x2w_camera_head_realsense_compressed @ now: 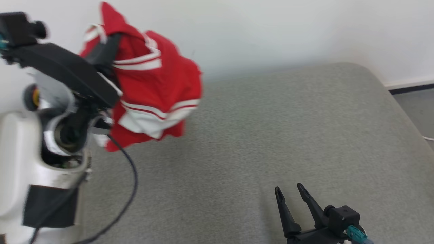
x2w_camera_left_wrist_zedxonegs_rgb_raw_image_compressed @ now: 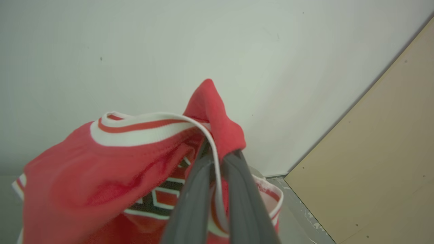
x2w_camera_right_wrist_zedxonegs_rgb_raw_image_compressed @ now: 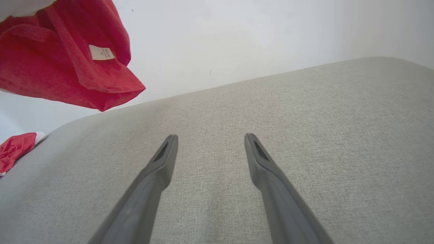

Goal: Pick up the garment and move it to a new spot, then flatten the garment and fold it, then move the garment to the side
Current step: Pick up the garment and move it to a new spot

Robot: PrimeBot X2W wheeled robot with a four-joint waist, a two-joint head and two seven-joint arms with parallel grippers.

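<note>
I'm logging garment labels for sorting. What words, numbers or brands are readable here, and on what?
White sewn-in tag on the red garment: print too small to read.
Black-and-white graphic on the garment's front: mostly hidden by folds, unreadable.
No other text visible.

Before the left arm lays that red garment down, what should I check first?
1. Grip: the left gripper is shut on the garment: ok.
2. Lift: the garment hangs off the grey surface: ok.
3. Helper: the right gripper is open and empty: ok.
4. Shape: the garment hangs flat: not ok, it is bunched.
5. Room on the grey surface to lay it down: ok.
6. Whether the red scrap at the surface's edge belongs to this garment: cannot tell.
</note>
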